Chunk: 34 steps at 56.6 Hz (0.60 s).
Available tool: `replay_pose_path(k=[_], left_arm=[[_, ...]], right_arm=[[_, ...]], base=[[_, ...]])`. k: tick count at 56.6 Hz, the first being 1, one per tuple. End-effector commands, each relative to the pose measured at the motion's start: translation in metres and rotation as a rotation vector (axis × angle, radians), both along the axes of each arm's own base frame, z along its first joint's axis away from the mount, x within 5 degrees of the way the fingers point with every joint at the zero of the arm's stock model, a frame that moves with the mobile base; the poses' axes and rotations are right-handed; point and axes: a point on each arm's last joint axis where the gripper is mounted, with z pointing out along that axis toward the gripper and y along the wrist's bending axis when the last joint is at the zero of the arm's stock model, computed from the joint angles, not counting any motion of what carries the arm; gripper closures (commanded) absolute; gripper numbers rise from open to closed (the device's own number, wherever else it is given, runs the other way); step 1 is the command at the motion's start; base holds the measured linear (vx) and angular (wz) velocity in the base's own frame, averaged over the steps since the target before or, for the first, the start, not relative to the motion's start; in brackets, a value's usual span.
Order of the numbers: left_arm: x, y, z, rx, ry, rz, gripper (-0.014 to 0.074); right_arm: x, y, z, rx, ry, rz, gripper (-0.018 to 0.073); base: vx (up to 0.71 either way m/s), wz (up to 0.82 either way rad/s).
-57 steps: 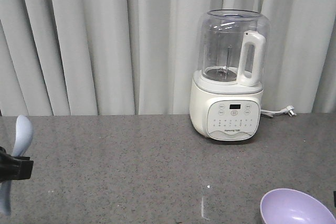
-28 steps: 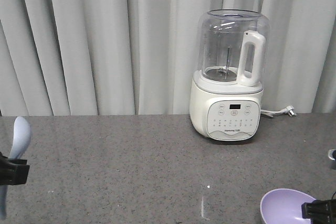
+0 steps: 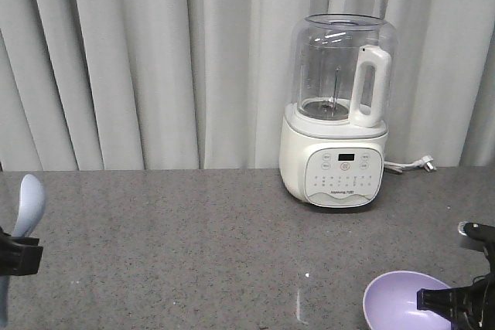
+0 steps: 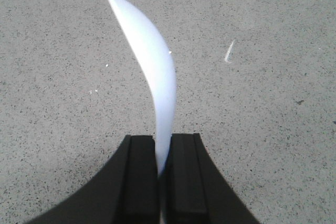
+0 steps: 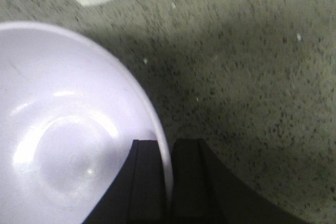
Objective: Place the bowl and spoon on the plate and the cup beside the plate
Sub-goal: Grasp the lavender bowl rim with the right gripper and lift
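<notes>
My left gripper (image 4: 162, 148) is shut on the handle of the pale blue-white spoon (image 4: 149, 66), which stands on edge above the grey counter. In the front view the spoon (image 3: 25, 202) rises at the far left edge above the left gripper (image 3: 17, 256). The lavender bowl (image 5: 63, 129) fills the left of the right wrist view. My right gripper (image 5: 167, 153) is shut on its rim, one finger inside and one outside. In the front view the bowl (image 3: 394, 299) sits at the bottom right with the right gripper (image 3: 448, 301) on its right rim. Plate and cup are out of view.
A white blender (image 3: 336, 113) with a clear jug stands at the back right of the grey counter (image 3: 193, 253), its cord plug (image 3: 424, 164) lying beside it. Grey curtains (image 3: 139, 59) hang behind. A white scratch mark (image 3: 298, 303) shows on the counter near the bowl.
The right gripper has come into view and closed on the bowl's rim, and the bowl has shifted left. The left gripper with the spoon has stayed at about the same height.
</notes>
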Motion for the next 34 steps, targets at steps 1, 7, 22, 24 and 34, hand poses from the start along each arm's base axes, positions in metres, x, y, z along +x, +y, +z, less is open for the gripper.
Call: replay_pose_path(k=[1,7,22,24,34], left_arm=[[-0.003,-0.001,0.019,-0.040,-0.106,-0.007,0.0599],[-0.003,-0.001,0.019,-0.040,-0.106,-0.006,0.0599],[-0.004,-0.001,0.022,-0.048,-0.134,-0.006,0.0599],[-0.007,0.000,0.024,-0.050,-0.147,-0.007,0.0599],[-0.021,0.005,0.038,-0.075,-0.228,-0.005,0.0596]], right_arm=[[0.003,-0.002,0.020,-0.020,-0.097,0.016,0.0573],[-0.002,-0.002,0.030,-0.030,-0.132,0.030,0.0572],[-0.047,-0.001,0.099,-0.077,-0.391,0.093,0.0571],[-0.057,-0.001,0.110,-0.084,-0.439,0.106,0.0571],[-0.116,0.003,0.158,-0.126,-0.676,0.191,0.0571]], base=[[0.00,0.00],[0.00,0.00],[0.00,0.00],[0.00,0.00],[0.00,0.00]])
